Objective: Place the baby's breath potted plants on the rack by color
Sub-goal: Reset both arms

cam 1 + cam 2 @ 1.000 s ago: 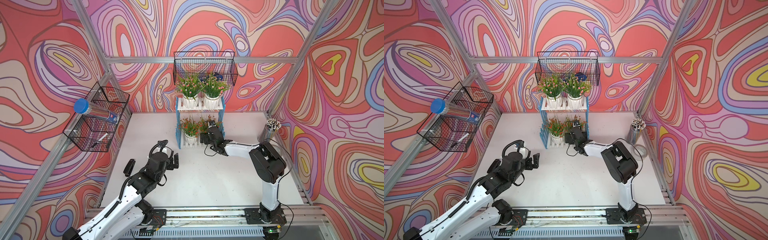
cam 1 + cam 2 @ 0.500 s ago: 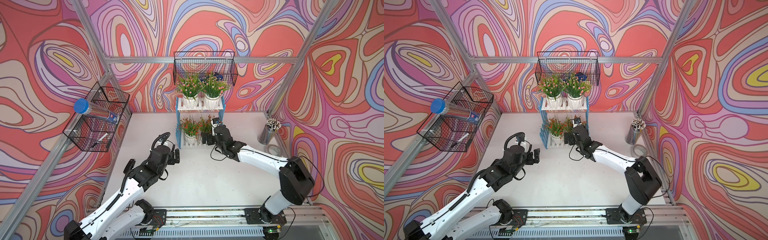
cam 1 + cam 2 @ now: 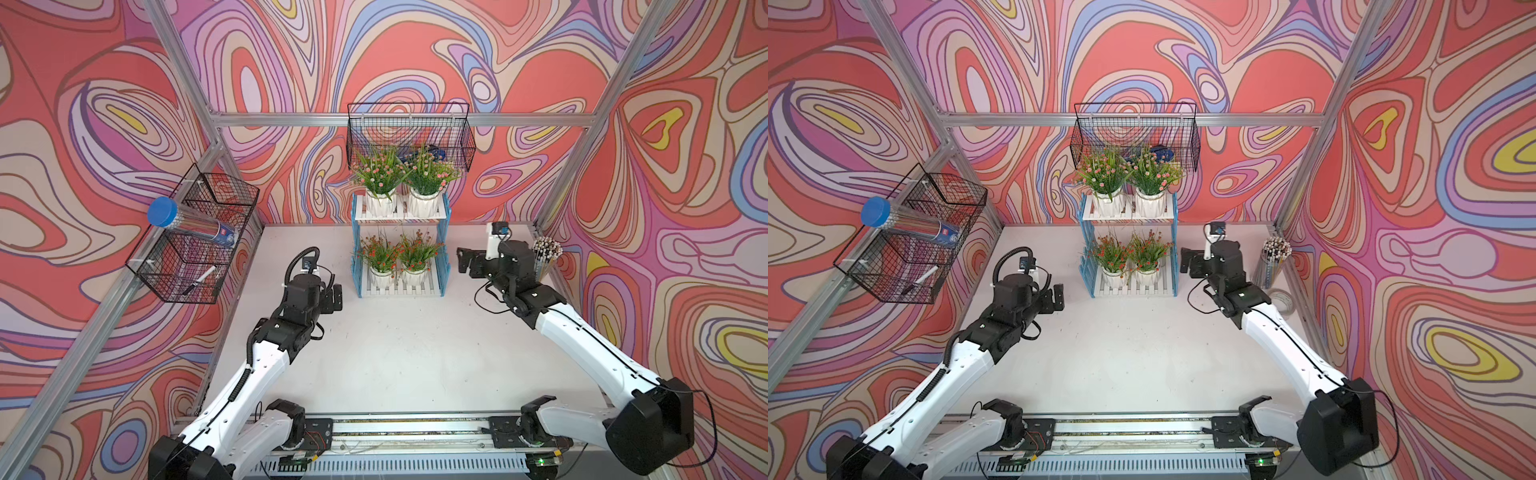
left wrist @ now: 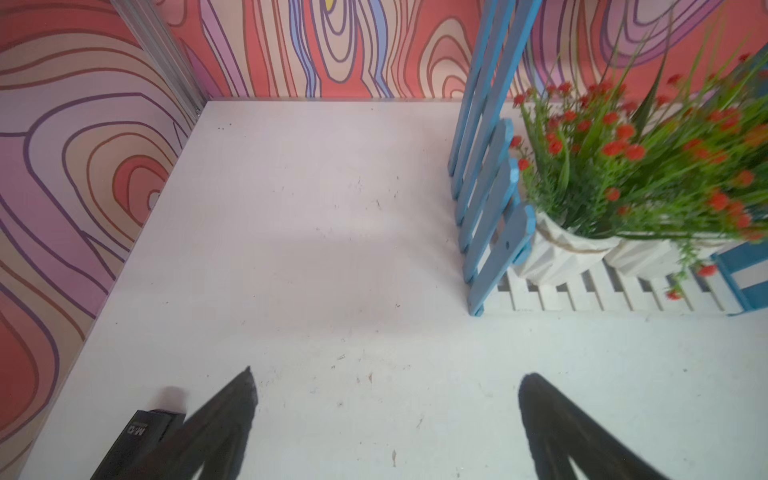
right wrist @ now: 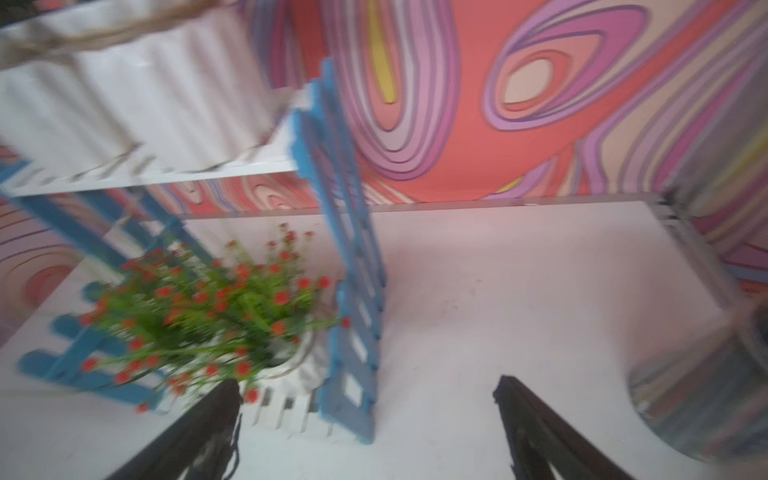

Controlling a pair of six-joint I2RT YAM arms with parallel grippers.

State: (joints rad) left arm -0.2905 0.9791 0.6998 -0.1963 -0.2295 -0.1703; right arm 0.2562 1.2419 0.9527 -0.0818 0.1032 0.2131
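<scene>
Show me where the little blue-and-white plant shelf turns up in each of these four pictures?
In a top view: the rack stands at the centre, slightly above the middle.
In a top view: the rack is central again, slightly left of the middle.
Left wrist: the rack is right of centre and cut off by the edge.
Right wrist: the rack is blurred and fills the left half.
Shared landmark: the red-blossomed plants on its lower tier, seen in all four.

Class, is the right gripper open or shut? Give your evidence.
Open. The right gripper shows its fingers wide apart in the wrist view, holding nothing.
</scene>
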